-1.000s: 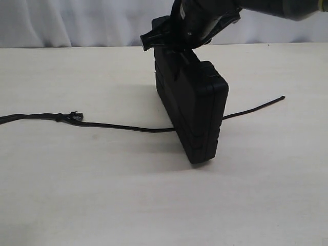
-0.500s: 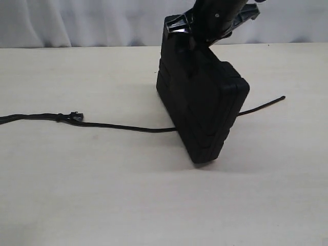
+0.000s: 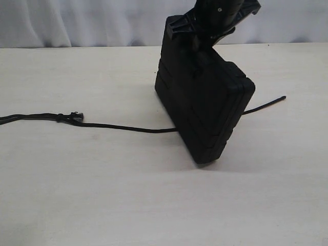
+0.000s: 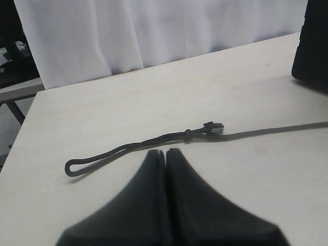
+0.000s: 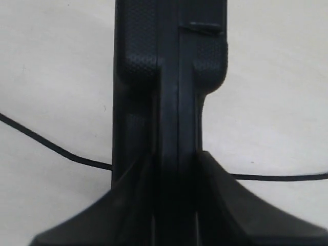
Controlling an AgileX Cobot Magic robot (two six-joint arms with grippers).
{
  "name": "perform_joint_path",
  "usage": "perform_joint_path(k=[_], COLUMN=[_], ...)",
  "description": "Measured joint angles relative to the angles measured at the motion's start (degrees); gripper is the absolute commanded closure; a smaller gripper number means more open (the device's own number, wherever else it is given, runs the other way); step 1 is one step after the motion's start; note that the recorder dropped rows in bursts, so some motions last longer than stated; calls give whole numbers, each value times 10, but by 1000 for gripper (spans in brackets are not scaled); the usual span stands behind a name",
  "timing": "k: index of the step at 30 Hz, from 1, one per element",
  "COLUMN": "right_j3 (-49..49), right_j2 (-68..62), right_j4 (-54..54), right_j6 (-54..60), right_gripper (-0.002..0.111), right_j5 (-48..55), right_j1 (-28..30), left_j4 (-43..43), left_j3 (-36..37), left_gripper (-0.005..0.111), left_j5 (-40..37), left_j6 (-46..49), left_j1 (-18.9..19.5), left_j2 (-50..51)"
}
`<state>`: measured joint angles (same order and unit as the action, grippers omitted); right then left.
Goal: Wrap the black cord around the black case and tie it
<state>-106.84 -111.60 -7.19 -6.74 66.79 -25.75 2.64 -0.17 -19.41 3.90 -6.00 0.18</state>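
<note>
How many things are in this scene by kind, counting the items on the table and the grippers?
Cords: 1, the black cord
Cases: 1, the black case
Grippers: 2, the left gripper and the right gripper
Total: 4

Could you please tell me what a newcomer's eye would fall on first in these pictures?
The black case stands on edge, tilted, in the middle of the table, with the right gripper clamped on its top. The black cord lies along the table from the left edge, vanishes behind the case and reappears on its right. The left gripper, shut and empty, hangs near the cord's looped end.
</note>
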Motion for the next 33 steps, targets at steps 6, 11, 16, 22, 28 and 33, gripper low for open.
perform_joint_path(k=[6,11,16,22,28,33], right_j3=[-3,-3,-3,-3,-3,-3], right_j2=[0,0,-1,-3,-3,-3], right_j4=[46,72,92,99,102,105], right_j6=[33,34,13,-77,-137,-144], right_gripper=[104,104,104,104,104,104], right_j5=[0,-2,-9,-23,-27,-29], right_j1=[2,2,2,2,2,2], left_j4=[0,0,0,0,0,0], left_j3=[0,0,0,0,0,0], left_gripper=[107,107,107,107,107,107], left_j5=[0,0,0,0,0,0], left_j6=[0,0,0,0,0,0], left_j1=[0,0,0,0,0,0], left_j2=[0,0,0,0,0,0])
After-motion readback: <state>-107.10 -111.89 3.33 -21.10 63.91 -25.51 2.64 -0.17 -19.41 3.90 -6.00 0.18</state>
